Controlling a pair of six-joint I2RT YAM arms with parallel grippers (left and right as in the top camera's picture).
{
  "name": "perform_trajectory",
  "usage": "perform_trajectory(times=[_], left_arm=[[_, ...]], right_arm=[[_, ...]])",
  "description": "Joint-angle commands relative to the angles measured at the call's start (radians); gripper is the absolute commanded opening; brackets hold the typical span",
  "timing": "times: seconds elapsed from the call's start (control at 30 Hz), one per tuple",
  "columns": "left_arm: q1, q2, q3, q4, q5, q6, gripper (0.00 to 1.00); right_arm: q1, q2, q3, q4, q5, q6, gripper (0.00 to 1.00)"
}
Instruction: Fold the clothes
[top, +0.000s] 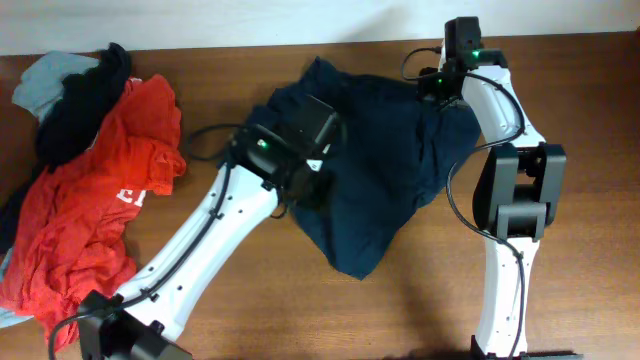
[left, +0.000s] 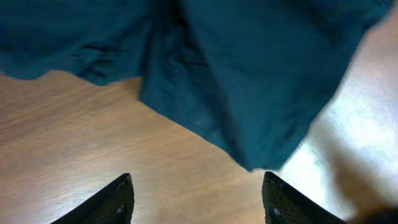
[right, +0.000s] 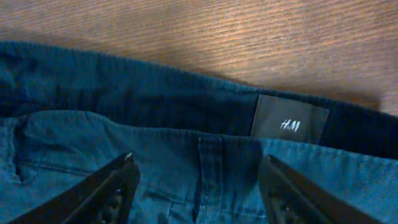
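The dark navy garment (top: 385, 170) lies crumpled in the middle of the brown table, its lower corner pointing toward the front. My left gripper (top: 318, 128) hovers over its left part; in the left wrist view the jaws (left: 198, 196) are open over bare wood, just short of the garment's hem (left: 249, 93). My right gripper (top: 437, 85) is over the garment's top right edge. In the right wrist view its jaws (right: 199, 186) are open above the waistband (right: 205, 155), near a grey label (right: 289, 119). Neither gripper holds anything.
A pile of other clothes sits at the left: a red shirt with white lettering (top: 95, 215), a black garment (top: 85, 100) and a light grey-blue piece (top: 50, 80). The right arm's elbow is at the right of the garment.
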Motion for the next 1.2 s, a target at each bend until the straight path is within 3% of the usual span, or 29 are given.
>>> perform_trajectory(times=[0.0,0.6,0.67,0.83,1.17], left_arm=[[0.045,-0.014,-0.004,0.011,-0.049,-0.039,0.66],[0.077,-0.014,-0.004,0.029,-0.041,-0.039,0.66],[0.077,-0.014,-0.004,0.03,-0.042,-0.039,0.66],[0.077,-0.014,-0.004,0.037,-0.041,-0.039,0.66],[0.077,-0.014,-0.004,0.036,-0.041,-0.039,0.66]], right_arm=[[0.019,0.004,0.013,-0.01,0.027,0.032,0.65],[0.016,0.063,0.011,-0.044,0.058,0.032,0.52],[0.014,0.063,0.012,-0.047,0.058,0.032,0.45],[0.007,0.063,0.053,-0.09,0.053,0.049,0.05],[-0.043,0.062,0.322,-0.311,0.02,0.05,0.04]])
